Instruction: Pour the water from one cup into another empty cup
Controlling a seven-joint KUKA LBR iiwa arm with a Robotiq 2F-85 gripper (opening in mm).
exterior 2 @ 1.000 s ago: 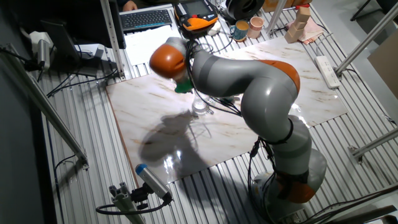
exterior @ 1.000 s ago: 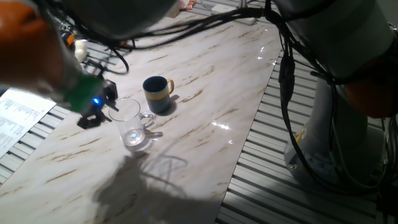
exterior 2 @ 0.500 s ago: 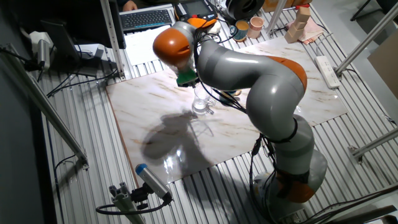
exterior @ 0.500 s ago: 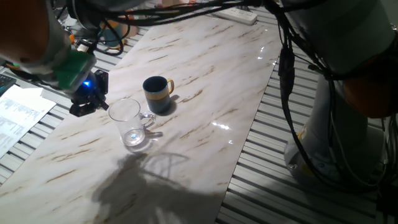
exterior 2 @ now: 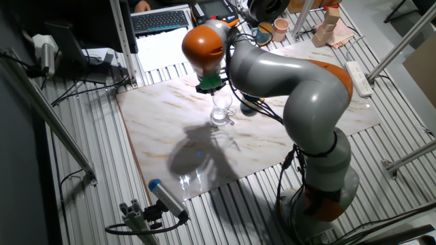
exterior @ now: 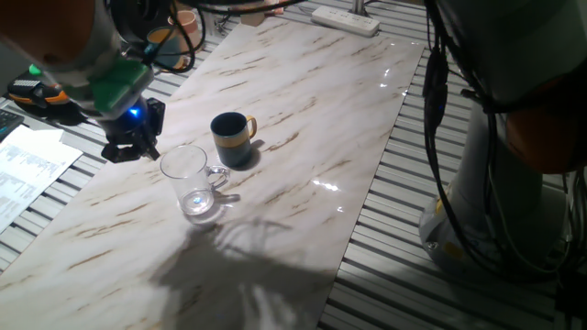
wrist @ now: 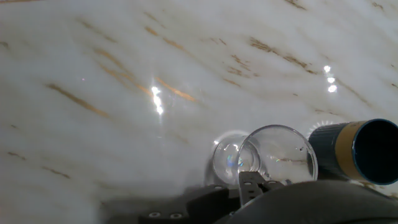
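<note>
The clear glass mug [exterior: 193,181] stands upright on the marble table [exterior: 303,101], handle toward the dark mug, with a little water [exterior: 196,202] glinting at its bottom. Just behind it to the right stands the navy mug [exterior: 231,137] with a yellow-tan handle. My gripper [exterior: 128,148] hovers to the left of the glass mug, clear of it, fingers closed and holding nothing. In the hand view the glass mug [wrist: 268,157] lies just ahead of my fingers, and the navy mug [wrist: 362,152] is at the right edge. In the other fixed view the glass mug [exterior 2: 221,109] sits below my arm.
A white power strip [exterior: 346,16] lies at the table's far end. Papers [exterior: 27,170] and an orange device [exterior: 41,92] sit off the table's left side. A teal cup [exterior 2: 262,33] and a pinkish cup [exterior 2: 280,28] stand beyond the far edge. The robot base [exterior: 491,211] is at the right.
My gripper has drawn back from the glass mug's rim, moving up and away toward the table's far left side. Both mugs stayed in place.
</note>
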